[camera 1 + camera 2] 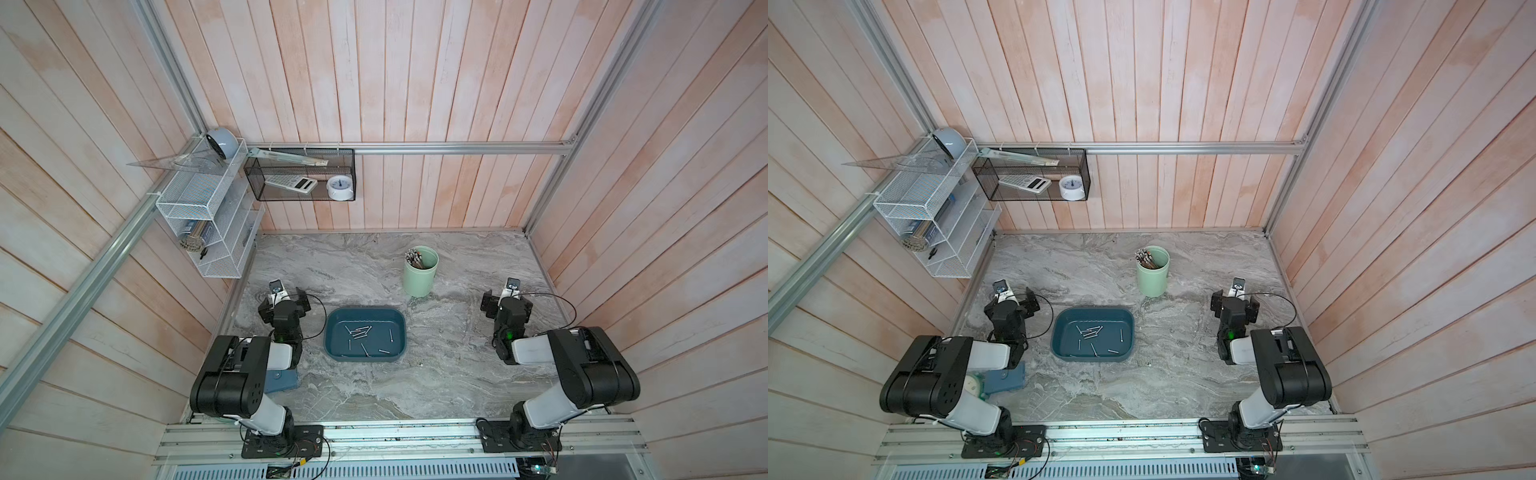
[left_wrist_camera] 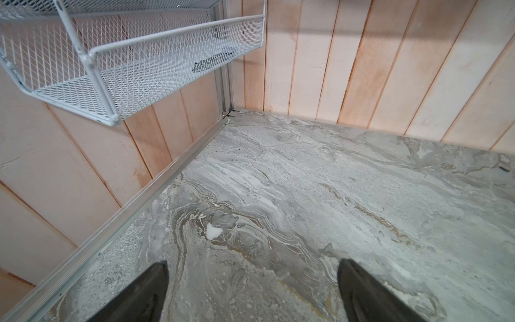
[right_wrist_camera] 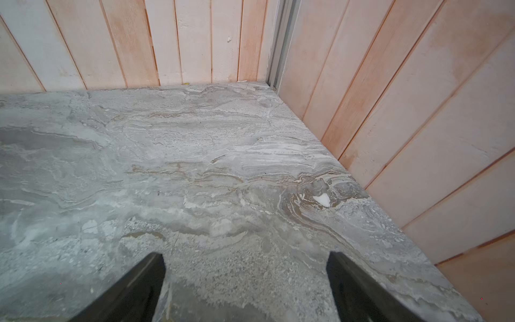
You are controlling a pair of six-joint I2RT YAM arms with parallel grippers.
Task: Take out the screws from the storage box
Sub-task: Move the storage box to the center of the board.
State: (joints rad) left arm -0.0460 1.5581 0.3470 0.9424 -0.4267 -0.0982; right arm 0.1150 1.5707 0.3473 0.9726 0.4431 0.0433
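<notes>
The storage box [image 1: 365, 310] [image 1: 1093, 309] is a shallow dark teal tray standing mid-table between the two arms. Several thin silver screws [image 1: 360, 332] [image 1: 1090, 332] lie loose on its floor. My left gripper [image 1: 287, 296] [image 1: 1014, 297] hovers to the left of the box, open, pointing at the back left corner. My right gripper [image 1: 505, 300] [image 1: 1235, 301] hovers well to the right of the box, also open. In each wrist view the gripper [image 2: 252, 267] [image 3: 245, 259] has only bare marble between its dark fingers; box and screws are out of those views.
A pale green cup [image 1: 420, 272] with pencil-like sticks stands behind the box. A small blue-grey case [image 1: 283, 380] lies under the left arm. A white wire shelf [image 1: 199, 216] [image 2: 111, 69] hangs on the left wall; a black mesh basket [image 1: 299, 174] hangs on the back wall.
</notes>
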